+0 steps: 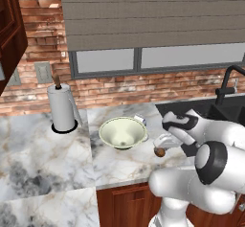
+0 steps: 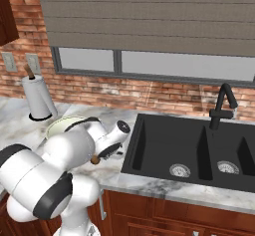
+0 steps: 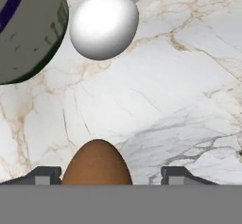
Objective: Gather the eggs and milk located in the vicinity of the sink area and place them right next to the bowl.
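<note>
The brown egg [image 3: 97, 162] sits between the gripper's [image 3: 104, 173] two dark fingertips [image 3: 45, 175], just right of the bowl [image 1: 122, 131] on the marble counter [image 1: 43, 149]. The jaws stand fairly wide on either side of it; whether they actually press the shell I cannot tell. Its long axis points along the hand toward the white egg [image 3: 104, 25], which lies on the counter near the bowl's rim. It is likely light, rigid, smooth and brittle, best held gently across its widest middle.
</note>
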